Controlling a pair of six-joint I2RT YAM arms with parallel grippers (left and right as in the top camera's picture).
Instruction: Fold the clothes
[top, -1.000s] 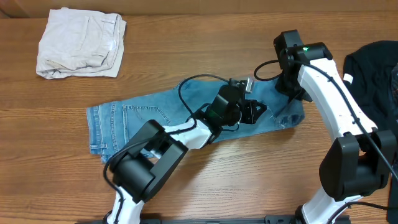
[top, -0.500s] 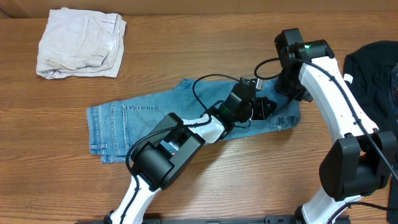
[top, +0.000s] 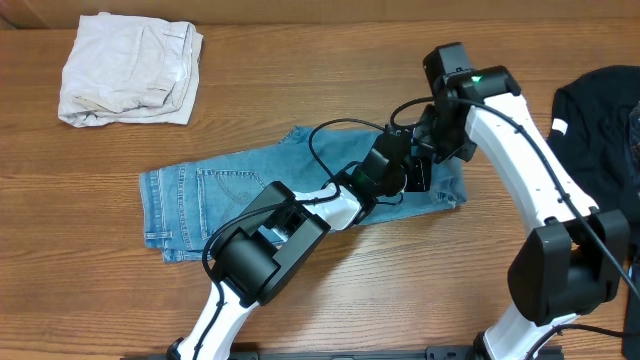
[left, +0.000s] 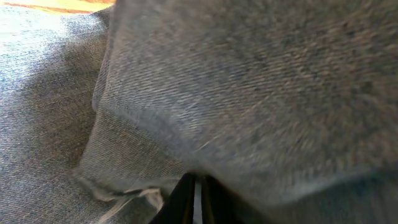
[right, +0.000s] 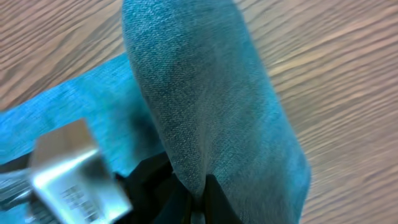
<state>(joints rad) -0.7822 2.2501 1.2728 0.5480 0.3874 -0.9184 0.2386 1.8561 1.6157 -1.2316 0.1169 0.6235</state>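
- Jeans (top: 215, 195) flat across desk (top: 330, 60) ctr, right end raised in fold.
- Right gripper (right: 198, 202): jaws clamped on denim fold.
- Left gripper (left: 194, 196): jaws nrly together at same fold; grip cannot tell.

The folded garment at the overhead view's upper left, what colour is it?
The folded garment is plain off-white with no pattern, best seen in the overhead view.

It looked like a robotics lab or test station. Two black-and-white robot arms, the left arm (top: 260, 250) and the right arm (top: 530, 140), stood at the near edge of a wood-grain table (top: 350, 60). A loose cable (top: 340, 128) looped above jeans (top: 220, 195) spread there.
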